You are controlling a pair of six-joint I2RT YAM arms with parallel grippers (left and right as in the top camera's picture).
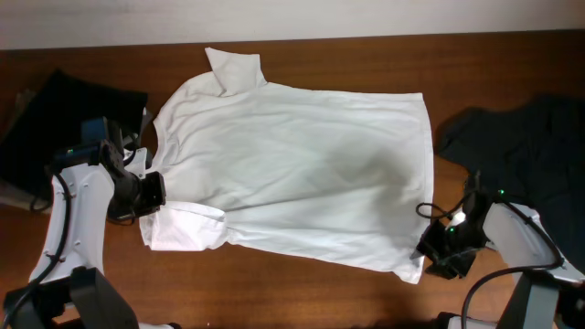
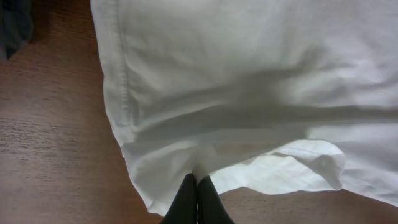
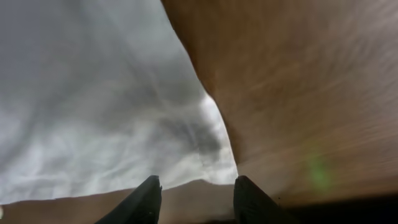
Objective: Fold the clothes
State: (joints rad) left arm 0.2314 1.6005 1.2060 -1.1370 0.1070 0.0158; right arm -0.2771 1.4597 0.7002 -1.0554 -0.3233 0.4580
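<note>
A white T-shirt [image 1: 302, 174] lies spread flat across the wooden table, collar at the left, hem at the right. My left gripper [image 1: 154, 192] is at the near sleeve [image 1: 187, 227]. In the left wrist view its fingers [image 2: 196, 180] are shut on the white fabric [image 2: 249, 93]. My right gripper [image 1: 437, 249] is at the near hem corner. In the right wrist view its fingers [image 3: 196, 183] are open and empty, just short of the shirt's corner [image 3: 214, 155].
A dark garment [image 1: 521, 137] lies heaped at the right of the table. Another dark garment [image 1: 55, 128] lies at the far left; it also shows in the left wrist view [image 2: 12, 25]. Bare wood [image 1: 302, 292] runs along the near edge.
</note>
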